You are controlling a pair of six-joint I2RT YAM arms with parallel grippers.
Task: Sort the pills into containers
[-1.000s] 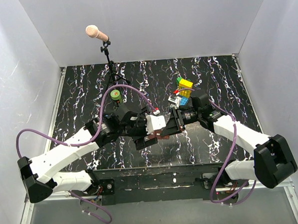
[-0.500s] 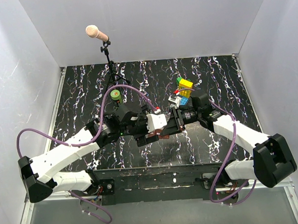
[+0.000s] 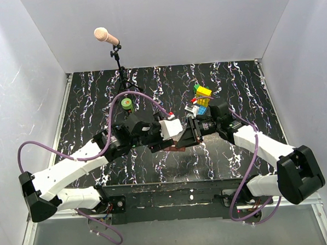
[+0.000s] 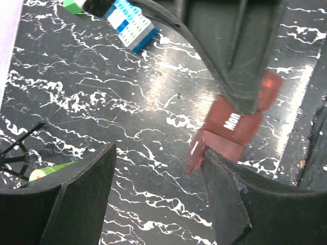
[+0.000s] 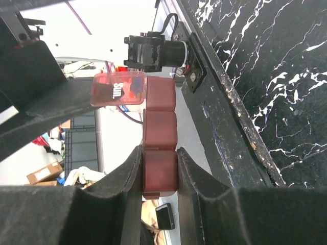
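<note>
Pill box, the dark red-brown one, sits right where both arms meet in the top view, over the near-middle of the black marbled table. The right gripper comes at it from the right and the left gripper from the left, but honestly you can't read either jaw from up there. The green bottle stands well off to the left near the mic stand, and the yellow-and-blue brick stack is just behind the right wrist. Left wrist view: the left gripper has its jaws apart with bare table showing between them, and one raised flap of the pill box sits right at the inner edge of its right-hand finger. You can read "Mon" on the next lid. The green bottle peeks out behind the other finger. Right wrist view: the right gripper is clamped narrow on the near end of the pill box, both fingers pressed flat on its sides, and the far "Sun" flap is swung open to the left.
</note>
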